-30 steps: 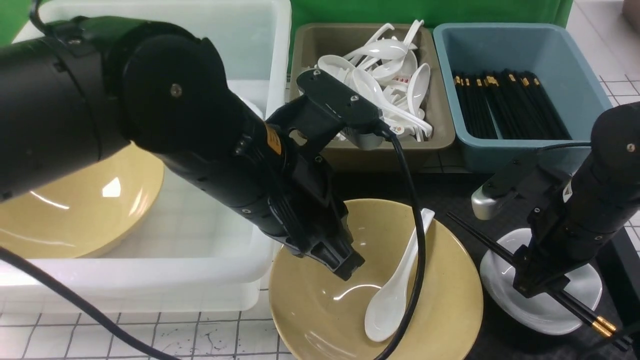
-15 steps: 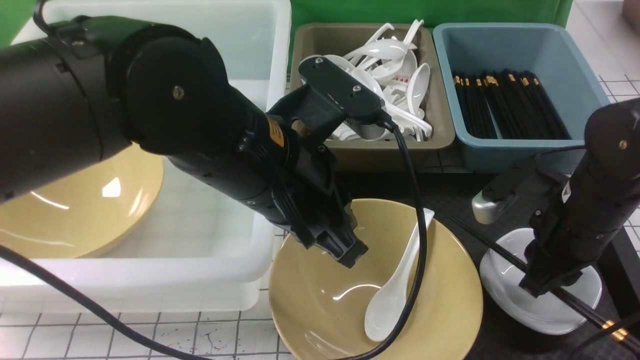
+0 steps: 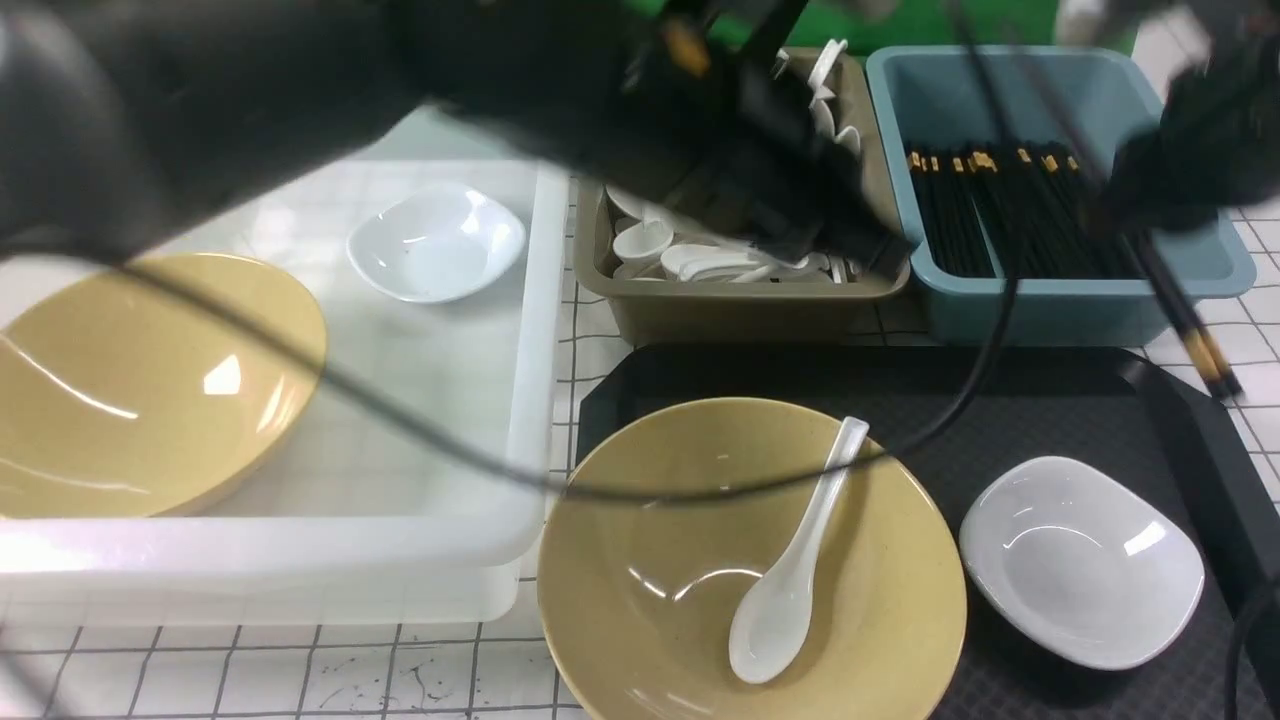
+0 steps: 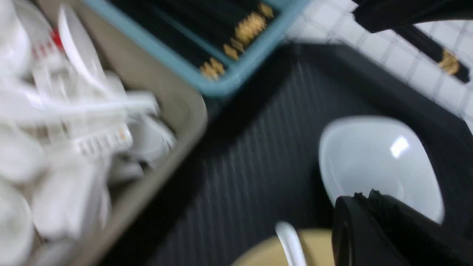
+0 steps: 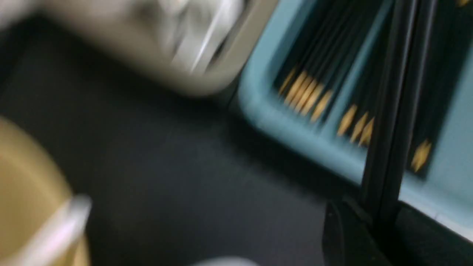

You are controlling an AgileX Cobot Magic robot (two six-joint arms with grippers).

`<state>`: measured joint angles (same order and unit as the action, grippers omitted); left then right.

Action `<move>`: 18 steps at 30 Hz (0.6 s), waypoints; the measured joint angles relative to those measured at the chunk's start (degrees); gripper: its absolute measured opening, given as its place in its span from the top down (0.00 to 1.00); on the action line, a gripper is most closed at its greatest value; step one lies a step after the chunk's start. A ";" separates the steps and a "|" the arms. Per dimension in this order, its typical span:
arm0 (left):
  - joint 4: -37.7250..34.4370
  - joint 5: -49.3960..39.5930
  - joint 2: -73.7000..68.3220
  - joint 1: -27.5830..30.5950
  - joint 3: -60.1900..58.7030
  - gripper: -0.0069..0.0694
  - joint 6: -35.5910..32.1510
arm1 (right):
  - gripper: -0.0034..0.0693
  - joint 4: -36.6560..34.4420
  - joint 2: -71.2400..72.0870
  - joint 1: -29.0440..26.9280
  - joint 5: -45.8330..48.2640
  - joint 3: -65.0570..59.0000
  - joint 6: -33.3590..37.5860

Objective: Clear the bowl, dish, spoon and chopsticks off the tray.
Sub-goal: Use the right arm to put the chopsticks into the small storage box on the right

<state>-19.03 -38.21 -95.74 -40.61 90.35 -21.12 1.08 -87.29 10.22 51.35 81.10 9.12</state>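
- Holding the chopsticks, right gripper clamped, past the tray's far right corner.
- Left gripper: closed, empty, high near the tray's far edge.
- Bowl, spoon inside, dish: on the tray.

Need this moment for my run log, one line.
right gripper: holds chopsticks over blue tub; left gripper: shut, empty; bowl with spoon, dish: on tray
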 joint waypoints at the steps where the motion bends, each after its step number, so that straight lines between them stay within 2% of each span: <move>1: 0.97 0.89 -2.43 0.00 3.08 0.93 -0.05 | 0.74 0.00 -1.38 -0.91 -1.96 1.65 -1.64; 9: 5.03 9.65 -11.82 0.05 14.08 0.93 -0.18 | 0.74 0.04 -14.54 -5.24 -16.09 11.06 -12.63; 18: 8.16 13.04 -14.98 0.09 14.19 0.93 -0.18 | 0.74 0.04 -28.40 -6.44 -24.27 17.30 -15.56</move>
<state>-10.87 -25.17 -110.72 -40.52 104.54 -21.30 1.12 -115.69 3.78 27.08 98.40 -6.44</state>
